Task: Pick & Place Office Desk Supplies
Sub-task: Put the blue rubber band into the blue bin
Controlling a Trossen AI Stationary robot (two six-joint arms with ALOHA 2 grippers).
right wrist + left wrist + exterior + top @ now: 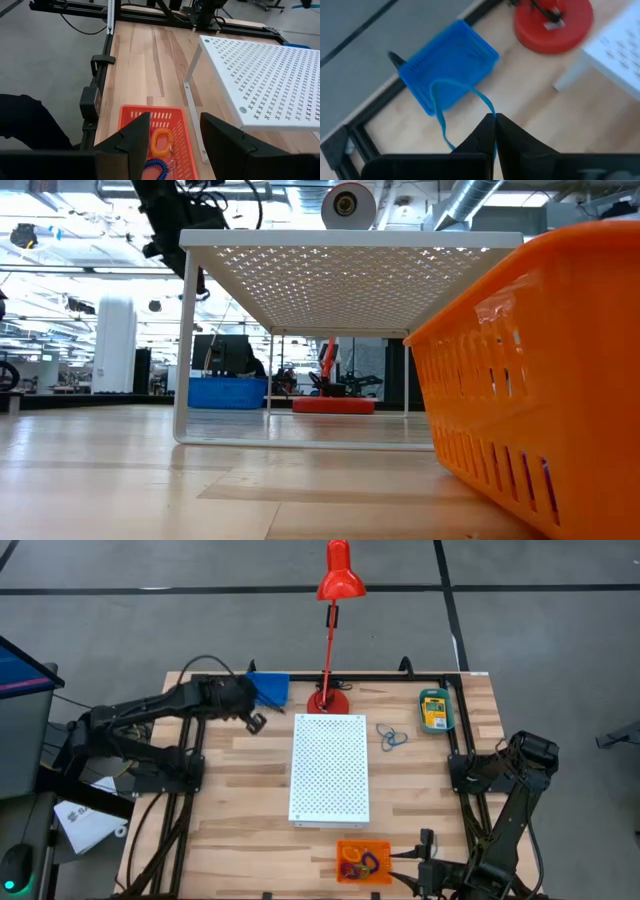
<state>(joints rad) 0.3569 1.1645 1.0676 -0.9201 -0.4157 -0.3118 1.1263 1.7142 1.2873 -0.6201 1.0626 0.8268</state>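
Above the far-left corner of the surface (250, 860), the left claw (494, 131) is closed on one thin blue loop (441, 107), which dangles over one blue tray (449, 62); the tray's contents cannot be made out. One orange tray (150, 117) at the near edge holds one orange coil (161, 139), one blue coil (156, 168) and something purple, seen from above. The right claw (174, 142) hangs over it, fingers spread, holding nothing. One small bunch of blue loops (391, 736) lies just beside one white perforated shelf (329, 766), one crayon box (434, 708) farther right. One red desk lamp (335, 600) stands behind.
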